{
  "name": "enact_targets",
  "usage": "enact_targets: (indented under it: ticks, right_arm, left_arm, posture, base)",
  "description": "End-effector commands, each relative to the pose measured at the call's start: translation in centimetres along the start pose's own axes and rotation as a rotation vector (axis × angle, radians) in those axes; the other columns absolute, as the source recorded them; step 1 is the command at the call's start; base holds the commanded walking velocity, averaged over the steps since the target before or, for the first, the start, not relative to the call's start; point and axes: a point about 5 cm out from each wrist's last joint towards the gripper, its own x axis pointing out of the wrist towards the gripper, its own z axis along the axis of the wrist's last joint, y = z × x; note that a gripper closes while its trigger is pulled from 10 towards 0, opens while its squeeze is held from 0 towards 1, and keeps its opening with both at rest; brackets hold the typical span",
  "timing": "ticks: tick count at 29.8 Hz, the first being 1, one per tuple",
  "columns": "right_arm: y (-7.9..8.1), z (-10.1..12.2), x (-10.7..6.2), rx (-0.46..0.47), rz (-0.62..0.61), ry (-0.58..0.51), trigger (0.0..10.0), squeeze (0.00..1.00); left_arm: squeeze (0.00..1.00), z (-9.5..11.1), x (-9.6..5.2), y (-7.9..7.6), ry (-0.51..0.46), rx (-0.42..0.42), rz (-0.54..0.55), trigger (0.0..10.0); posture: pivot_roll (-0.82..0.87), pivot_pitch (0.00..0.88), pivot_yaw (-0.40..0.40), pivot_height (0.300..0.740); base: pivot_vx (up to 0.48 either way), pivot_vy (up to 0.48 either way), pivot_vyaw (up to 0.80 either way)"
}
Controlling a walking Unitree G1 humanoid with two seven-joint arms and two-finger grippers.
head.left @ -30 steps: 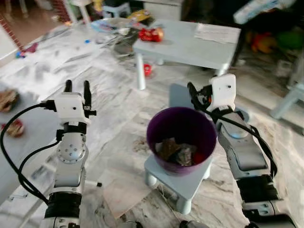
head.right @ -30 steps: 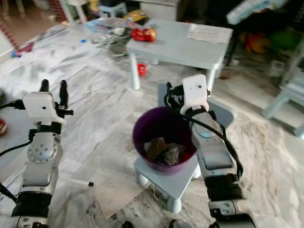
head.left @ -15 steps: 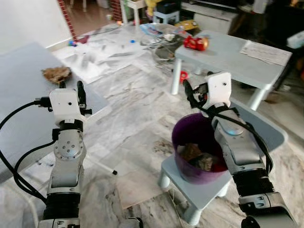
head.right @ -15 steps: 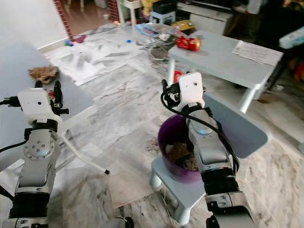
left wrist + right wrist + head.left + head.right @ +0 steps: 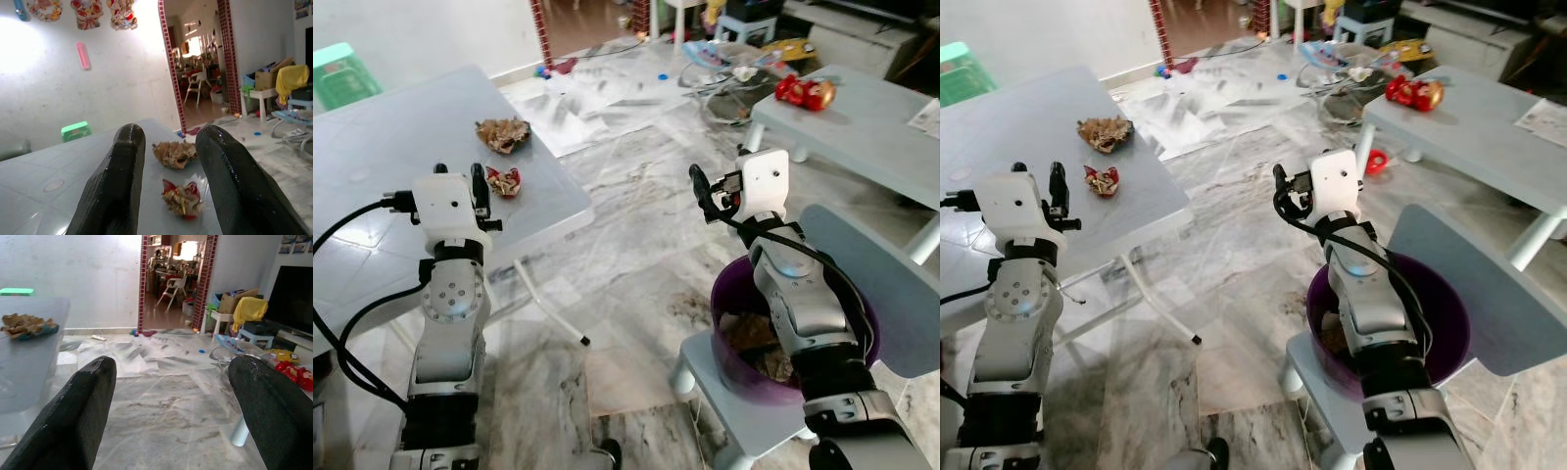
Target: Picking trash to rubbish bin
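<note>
Marble floor runs between a grey table (image 5: 372, 186) and the purple bin (image 5: 1449, 338) on its stool. On that table lie a red crumpled wrapper (image 5: 503, 180) and, just beyond it, a brown crumpled wad (image 5: 502, 133). Left gripper (image 5: 168, 161) hovers spread and empty, lined up on the red wrapper; it should reach forward and down and straddle it. Right gripper (image 5: 171, 396) hangs splayed, empty, over the floor

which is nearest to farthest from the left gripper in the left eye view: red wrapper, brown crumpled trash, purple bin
1. red wrapper, on the grey table just beyond the left gripper.
2. brown crumpled trash, farther back on the same table.
3. purple bin, on the stool off to the robot's right, under the right arm.
</note>
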Motion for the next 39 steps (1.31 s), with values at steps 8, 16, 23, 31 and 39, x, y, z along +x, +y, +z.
enact_targets:
  ticks: [8,16,23,31,39]
  right_arm:
    - [0.3,0.9,0.4,0.009,0.013,-0.052,10.0,0.00]
    - [0.7,1.4,0.4,0.003,0.027,-0.082,10.0,0.00]
    - [0.5,1.6,0.3,-0.027,0.018,-0.102,10.0,0.00]
    - [0.5,1.9,0.3,-0.037,0.024,-0.126,10.0,0.00]
    - [0.3,1.9,0.4,-0.028,0.011,-0.129,10.0,0.00]
  left_arm:
    - [0.00,0.2,0.1,0.6,0.012,0.016,0.017,10.0]
    - [0.00,0.3,0.1,0.5,0.019,0.012,0.013,10.0]
    - [0.00,0.4,0.1,0.3,0.019,0.015,0.012,10.0]
    - [0.00,0.8,0.1,0.0,-0.005,0.018,0.007,10.0]
    - [0.00,1.4,0.2,-0.8,-0.044,0.025,-0.064,10.0]
  posture:
    - [-0.02,0.050,0.044,0.740]
    - [-0.02,0.051,0.046,0.740]
    - [-0.02,0.051,0.047,0.740]
    - [-0.02,0.050,0.045,0.740]
    - [-0.03,0.052,0.046,0.740]
  base:
    - [0.000,0.480,0.00]
    - [0.000,0.480,0.00]
    - [0.000,0.480,0.19]
    - [0.000,0.000,0.72]
    - [0.000,0.000,0.00]
